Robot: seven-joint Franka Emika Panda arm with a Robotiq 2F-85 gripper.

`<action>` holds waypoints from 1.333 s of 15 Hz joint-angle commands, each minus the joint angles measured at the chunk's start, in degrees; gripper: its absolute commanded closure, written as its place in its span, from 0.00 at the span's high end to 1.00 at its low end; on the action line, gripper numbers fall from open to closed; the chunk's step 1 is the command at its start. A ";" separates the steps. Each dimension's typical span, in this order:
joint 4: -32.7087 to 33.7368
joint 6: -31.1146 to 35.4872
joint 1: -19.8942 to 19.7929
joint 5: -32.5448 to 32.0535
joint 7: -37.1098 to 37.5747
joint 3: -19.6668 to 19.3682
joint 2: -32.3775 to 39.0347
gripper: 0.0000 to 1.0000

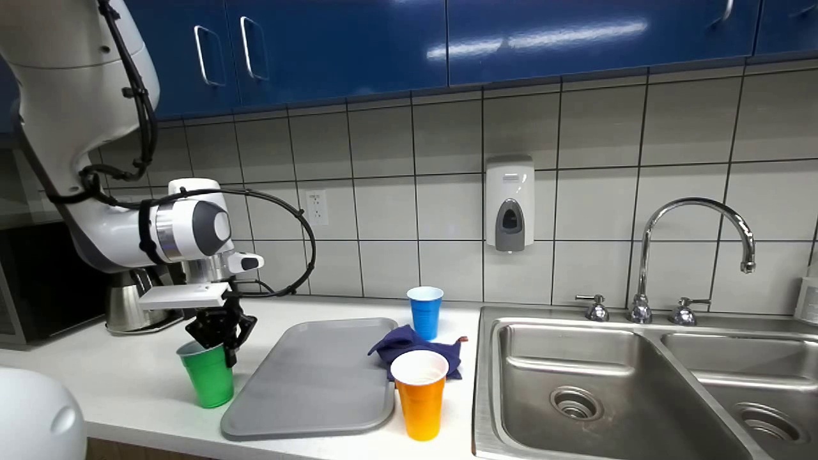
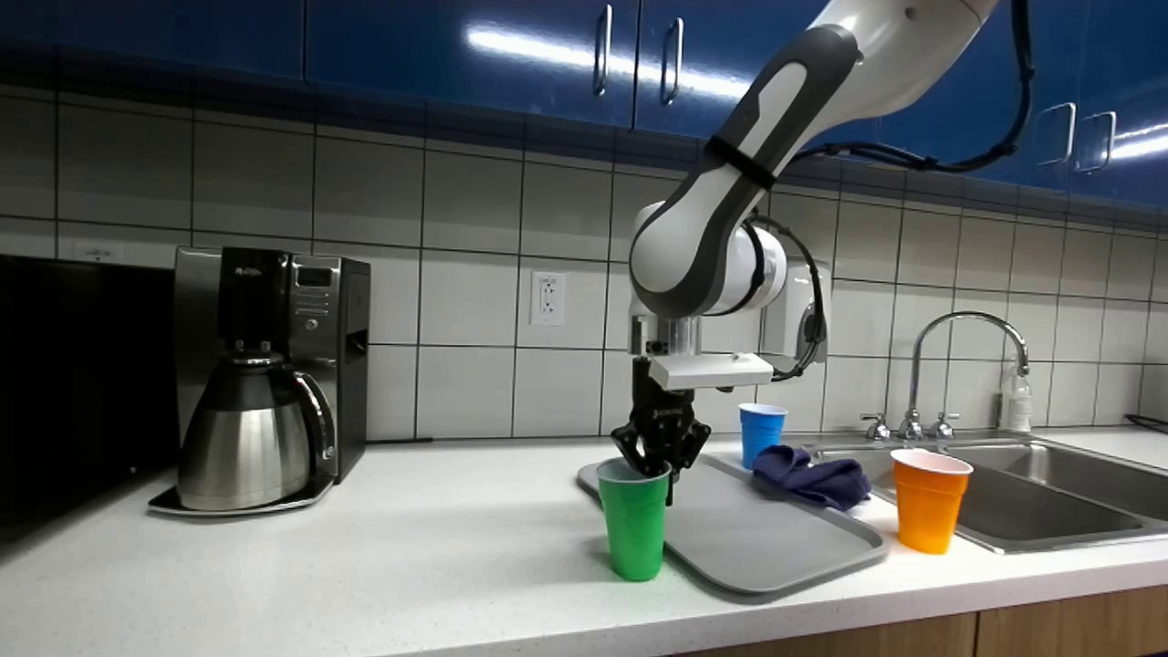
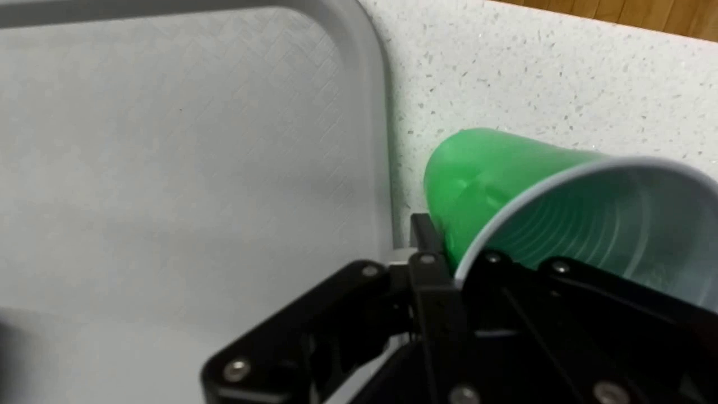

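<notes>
We could not make out the inner fingertip inside the green cup (image 3: 561,207), whose rim the wrist view's right edge cut off. In an exterior view we saw the arm (image 2: 698,237) slant from upper right, its gripper (image 2: 663,475) pointing down, clamped on the cup's wall; the cup stood lower centre, mouth up, long axis near vertical.

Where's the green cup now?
In the wrist view, the green cup is right of the gray tray, on the counter, its rim gripped by the pincer.
</notes>
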 commanded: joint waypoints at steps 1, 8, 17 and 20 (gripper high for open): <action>-0.25 -0.28 0.24 2.59 -2.38 0.31 -0.60 0.00; -1.03 -0.58 -0.22 7.33 -5.14 0.78 -2.75 0.01; -1.79 -1.38 -2.56 11.43 -9.45 -1.56 -7.92 0.01; -2.08 -1.28 -3.91 11.34 -10.59 -3.32 -9.08 0.01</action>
